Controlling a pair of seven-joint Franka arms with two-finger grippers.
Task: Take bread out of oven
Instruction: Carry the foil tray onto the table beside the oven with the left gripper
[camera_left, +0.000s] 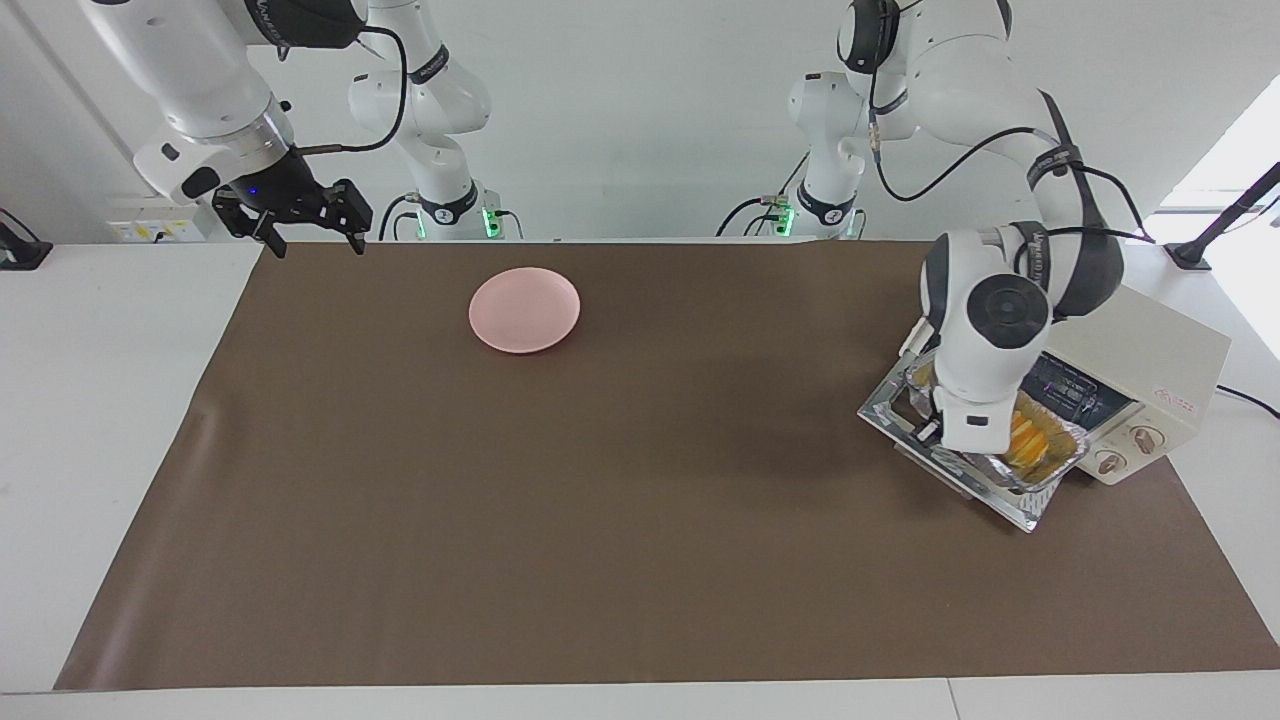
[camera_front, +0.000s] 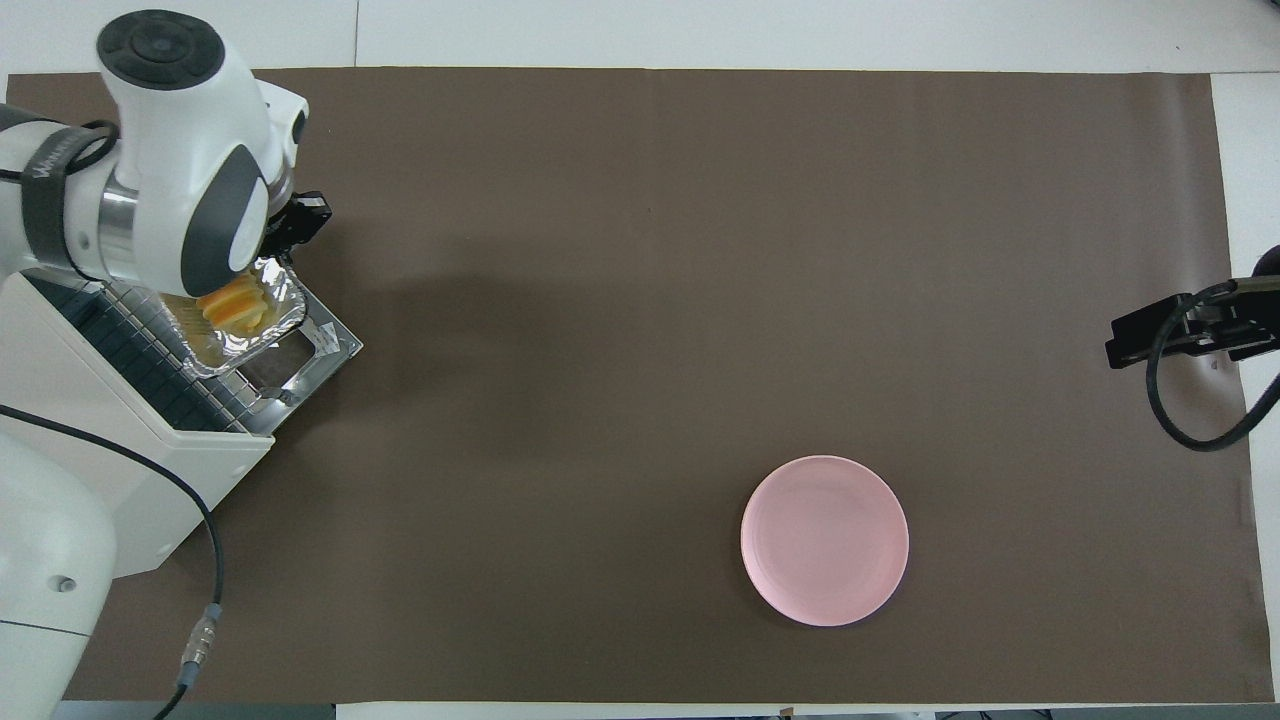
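The cream-white oven (camera_left: 1170, 350) stands at the left arm's end of the table, its glass door (camera_left: 888, 405) dropped open. The golden bread (camera_left: 1030, 438) lies in a crinkled foil tray (camera_left: 1040, 472) that is drawn out over the open door. It also shows in the overhead view (camera_front: 235, 305), in the tray (camera_front: 290, 312). My left gripper (camera_front: 288, 235) is at the tray's rim and shut on it, mostly hidden under its wrist. My right gripper (camera_left: 312, 240) is open and empty, raised over the mat's edge at the right arm's end, waiting.
A round pink plate (camera_left: 524, 309) sits on the brown mat (camera_left: 600, 500), toward the right arm's end and near the robots. It also shows in the overhead view (camera_front: 824, 540). The oven's wire rack (camera_front: 130, 350) shows inside the opening.
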